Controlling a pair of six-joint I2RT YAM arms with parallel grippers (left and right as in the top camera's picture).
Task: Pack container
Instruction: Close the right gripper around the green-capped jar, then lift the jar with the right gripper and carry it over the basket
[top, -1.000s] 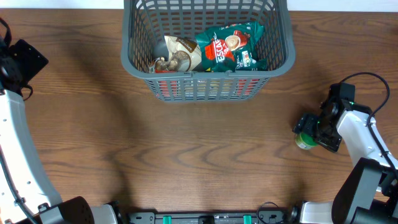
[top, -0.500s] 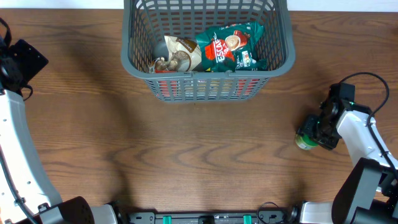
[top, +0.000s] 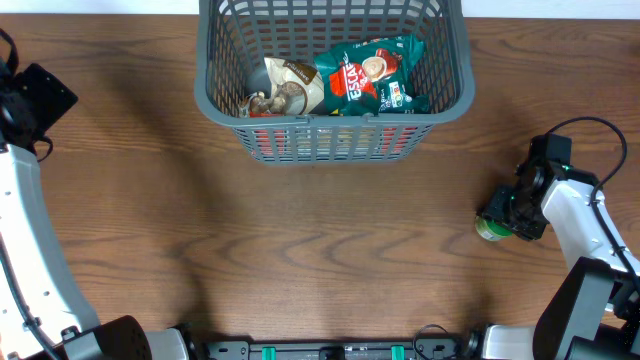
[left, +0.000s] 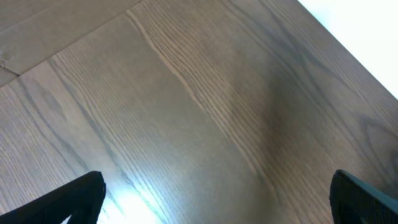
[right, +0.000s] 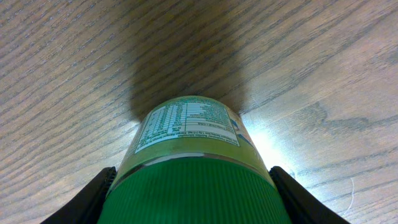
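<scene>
The right gripper (right: 193, 202) has its 2 fingers (right: 93, 200) set against opposite sides of the ribbed green cap of a bottle (right: 186, 127). In the wrist view both dark fingers meet the cap with no gap showing, so the jaws stand about one cap-width apart and clamped on it. The bottle stands on the wooden table (right: 56, 68), its pale label with small print facing the camera, its shadow falling behind it. From overhead it shows only as a small green and yellow round (top: 488, 229) at the left edge of the right gripper (top: 503, 213), on the right side of the table.

The left gripper (left: 217, 208) is spread wide. Its 2 fingertips (left: 81, 194) sit at opposite lower corners of its wrist view, with only bare wood between them and nothing touched. Overhead, it is at the far left edge (top: 38, 100).

The container (top: 330, 120) sits at the far middle of the table, well apart from both grippers. Inside lie a green packet (top: 370, 75) and, touching its left side, a brown packet (top: 285, 85).

Against 1 second ago, the right gripper has slipped slightly toward the near edge of the table, while the bottle has kept its spot. The container, its 2 packets and the left arm look unchanged.
</scene>
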